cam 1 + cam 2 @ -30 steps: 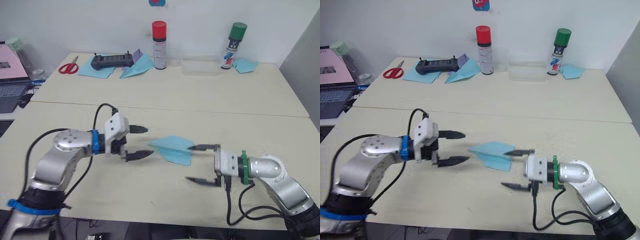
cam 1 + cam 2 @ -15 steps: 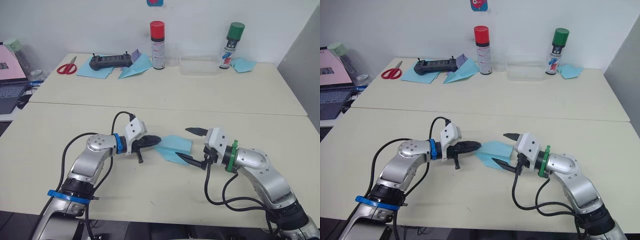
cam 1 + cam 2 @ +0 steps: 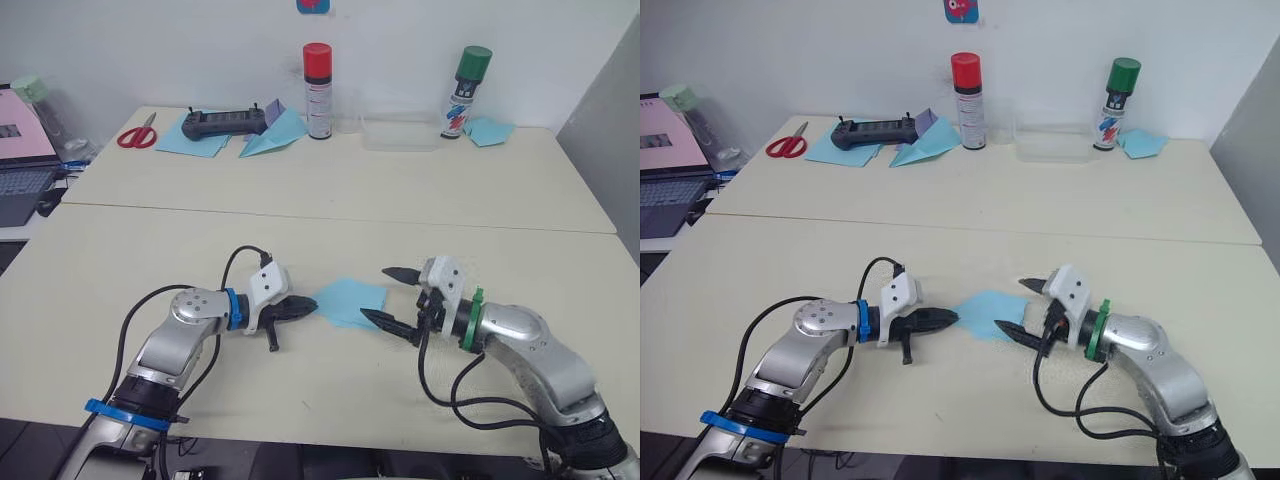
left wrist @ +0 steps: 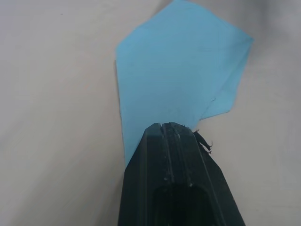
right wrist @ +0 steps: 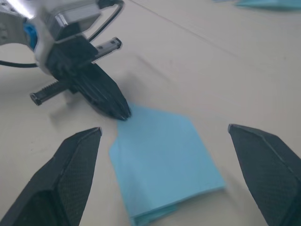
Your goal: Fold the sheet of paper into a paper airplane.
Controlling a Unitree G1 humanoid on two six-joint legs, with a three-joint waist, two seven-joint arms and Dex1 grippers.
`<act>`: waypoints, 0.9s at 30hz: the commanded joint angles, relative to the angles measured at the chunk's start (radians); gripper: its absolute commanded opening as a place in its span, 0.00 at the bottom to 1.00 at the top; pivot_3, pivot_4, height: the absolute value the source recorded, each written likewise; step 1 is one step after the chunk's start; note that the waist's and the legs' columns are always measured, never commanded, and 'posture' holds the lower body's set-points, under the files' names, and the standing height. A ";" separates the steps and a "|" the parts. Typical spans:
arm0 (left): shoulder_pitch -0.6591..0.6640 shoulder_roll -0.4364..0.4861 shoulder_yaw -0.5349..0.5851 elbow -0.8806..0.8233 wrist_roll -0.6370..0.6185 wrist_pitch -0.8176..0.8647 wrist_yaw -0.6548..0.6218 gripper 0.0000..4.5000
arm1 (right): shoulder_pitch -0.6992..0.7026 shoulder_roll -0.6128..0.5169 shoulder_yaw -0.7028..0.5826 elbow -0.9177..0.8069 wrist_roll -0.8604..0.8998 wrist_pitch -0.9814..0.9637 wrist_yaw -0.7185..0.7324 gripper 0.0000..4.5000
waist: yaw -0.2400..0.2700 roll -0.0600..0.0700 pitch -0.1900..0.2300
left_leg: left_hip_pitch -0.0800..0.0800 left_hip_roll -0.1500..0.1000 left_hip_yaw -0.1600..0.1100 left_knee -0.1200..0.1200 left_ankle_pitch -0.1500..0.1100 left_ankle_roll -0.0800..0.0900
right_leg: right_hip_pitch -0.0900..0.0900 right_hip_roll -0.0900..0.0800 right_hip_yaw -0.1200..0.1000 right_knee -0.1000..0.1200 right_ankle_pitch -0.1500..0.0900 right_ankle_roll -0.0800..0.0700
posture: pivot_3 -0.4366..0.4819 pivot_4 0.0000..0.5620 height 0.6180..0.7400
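The left end effector [image 3: 305, 306] pinches the paper airplane's [image 3: 352, 301] tip — the right end effector [image 3: 383, 296] gapes wide beside it.

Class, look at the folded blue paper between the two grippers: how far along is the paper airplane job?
Done: the sheet of paper already lies on the table as a creased, layered wedge. In hand: the left gripper is shut on its pointed end, while the right gripper is open beside the other end, not gripping. Left: it looks flat, with no raised wings, so the final folds probably remain.
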 commanded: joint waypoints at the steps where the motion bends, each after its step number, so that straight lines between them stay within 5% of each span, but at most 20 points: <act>1: 0.011 -0.003 -0.026 -0.015 0.019 -0.004 -0.004 0.01 | -0.051 -0.001 -0.080 0.001 0.102 0.202 -0.053 1.00 | 0.000 0.000 0.000 | 0.000 0.000 0.000 0.000 0.000 0.000 | 0.000 0.000 0.000 0.000 0.000 0.000 | 0.48 0.27 1.00; 13: 0.025 -0.014 -0.036 -0.034 0.025 0.006 -0.004 0.01 | -0.195 0.152 -0.233 0.140 0.324 0.710 -0.224 1.00 | 0.000 0.001 0.000 | 0.000 0.000 0.000 0.000 0.000 0.000 | 0.000 0.000 0.000 0.000 0.000 0.000 | 0.48 0.27 1.00; 24: 0.039 -0.004 -0.048 -0.053 0.026 0.014 -0.012 0.01 | -0.302 0.300 -0.209 0.363 0.272 0.642 -0.254 1.00 | -0.011 0.002 -0.003 | 0.001 0.000 0.001 0.000 0.000 0.000 | 0.000 0.001 0.001 0.000 0.000 0.000 | 0.48 0.27 1.00; 27: 0.038 -0.004 -0.049 -0.054 0.026 0.017 -0.013 0.00 | -0.312 0.307 -0.195 0.383 0.263 0.626 -0.241 0.87 | -0.012 0.002 -0.003 | 0.001 0.000 0.001 0.000 0.000 0.000 | 0.000 0.001 0.001 0.000 0.001 0.000 | 0.48 0.27 1.00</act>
